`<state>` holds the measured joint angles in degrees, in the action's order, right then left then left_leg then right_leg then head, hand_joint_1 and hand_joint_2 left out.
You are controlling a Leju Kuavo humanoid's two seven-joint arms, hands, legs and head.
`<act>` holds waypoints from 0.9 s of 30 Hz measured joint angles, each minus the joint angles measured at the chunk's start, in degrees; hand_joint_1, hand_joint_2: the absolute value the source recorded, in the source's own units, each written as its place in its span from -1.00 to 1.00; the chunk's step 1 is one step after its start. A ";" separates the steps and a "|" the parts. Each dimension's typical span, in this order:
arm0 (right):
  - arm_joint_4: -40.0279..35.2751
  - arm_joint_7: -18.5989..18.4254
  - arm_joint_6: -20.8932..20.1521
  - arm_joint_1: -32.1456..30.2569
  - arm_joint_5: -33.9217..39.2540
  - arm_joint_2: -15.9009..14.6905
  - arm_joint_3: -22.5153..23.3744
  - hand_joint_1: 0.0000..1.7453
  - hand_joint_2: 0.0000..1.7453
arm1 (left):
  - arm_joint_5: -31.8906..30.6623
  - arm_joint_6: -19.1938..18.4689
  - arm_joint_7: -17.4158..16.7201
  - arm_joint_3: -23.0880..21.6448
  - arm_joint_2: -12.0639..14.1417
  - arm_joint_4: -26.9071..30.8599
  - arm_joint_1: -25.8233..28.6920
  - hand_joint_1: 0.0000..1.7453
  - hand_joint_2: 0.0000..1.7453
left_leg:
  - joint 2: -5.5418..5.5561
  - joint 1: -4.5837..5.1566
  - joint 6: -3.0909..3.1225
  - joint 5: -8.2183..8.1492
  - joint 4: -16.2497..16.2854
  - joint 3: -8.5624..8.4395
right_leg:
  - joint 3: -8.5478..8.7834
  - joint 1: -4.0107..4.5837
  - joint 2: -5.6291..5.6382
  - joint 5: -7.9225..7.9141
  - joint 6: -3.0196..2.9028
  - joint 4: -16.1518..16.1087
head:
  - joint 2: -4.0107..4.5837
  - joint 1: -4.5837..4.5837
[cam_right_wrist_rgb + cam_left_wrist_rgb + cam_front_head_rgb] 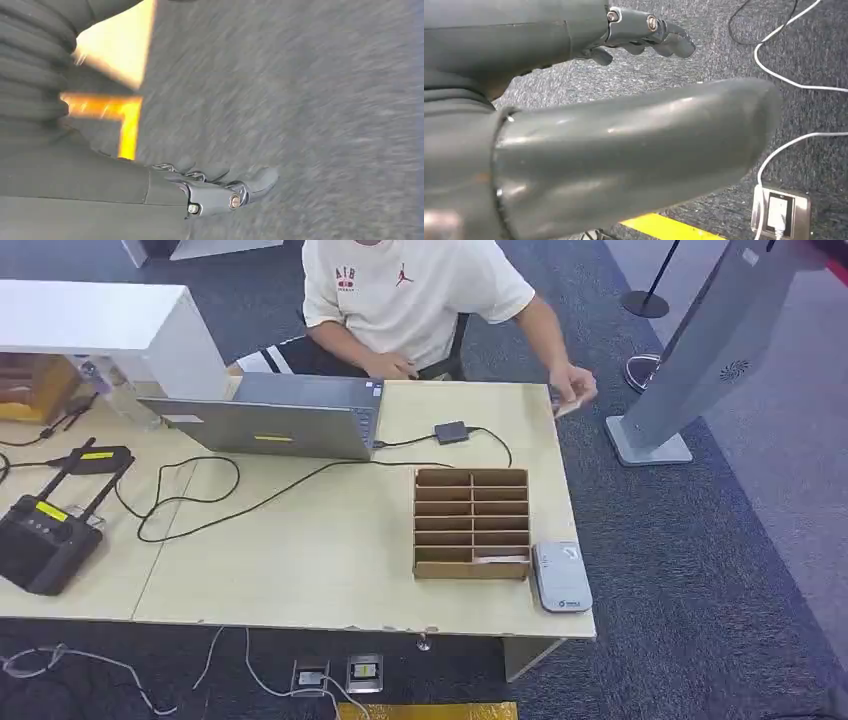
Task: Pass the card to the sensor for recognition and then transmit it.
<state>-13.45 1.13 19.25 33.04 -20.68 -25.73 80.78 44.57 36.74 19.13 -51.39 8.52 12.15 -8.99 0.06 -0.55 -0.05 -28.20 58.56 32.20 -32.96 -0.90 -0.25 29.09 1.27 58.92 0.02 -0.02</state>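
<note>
Both hands empty, fingers apart: left hand (644,35), right hand (220,192) | laptop (270,418) behind card box (471,524)

A grey laptop (270,425) sat open at the far side of the wooden table (300,570), black cables (200,502) looping across the top. A black controller with antennas (45,535) lay at the left end. A seated person in a white T-shirt (410,290) (one hand at the table's far corner) faced it.
</note>
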 joint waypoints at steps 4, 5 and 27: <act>-2.42 0.86 2.37 7.19 7.56 -2.53 -1.42 -1.00 1.00 | 1.10 0.22 0.48 0.24 -0.28 -0.04 0.08 -1.00 -1.00 | 0.00 0.07 0.04 0.03 0.00 0.08 | -0.09 -0.06 -0.03 -0.02 0.02 0.10 | 0.00 -0.04; -3.27 0.86 3.49 8.87 11.19 -3.23 -2.67 -1.00 1.00 | 1.38 0.28 0.65 0.39 -0.35 -0.04 0.02 -1.00 -1.00 | 0.00 0.08 0.04 0.04 0.00 0.04 | -0.08 -0.07 -0.03 -0.02 0.02 0.09 | 0.00 0.00; -19.75 20.05 6.50 31.04 36.25 -4.63 -68.84 -1.00 1.00 | 2.30 0.35 1.25 1.33 -0.98 -0.17 -0.26 -1.00 -1.00 | 0.44 0.13 0.16 0.29 0.01 0.28 | -0.18 -0.11 -0.57 -0.04 0.05 0.27 | 0.00 0.00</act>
<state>-33.20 21.18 25.75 64.08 15.58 -30.36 11.95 46.86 37.09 20.37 -50.05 7.54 11.98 -9.25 0.50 -0.42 0.11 -27.92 58.57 32.48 -33.14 -1.01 -0.82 29.05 1.33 59.19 0.02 -0.02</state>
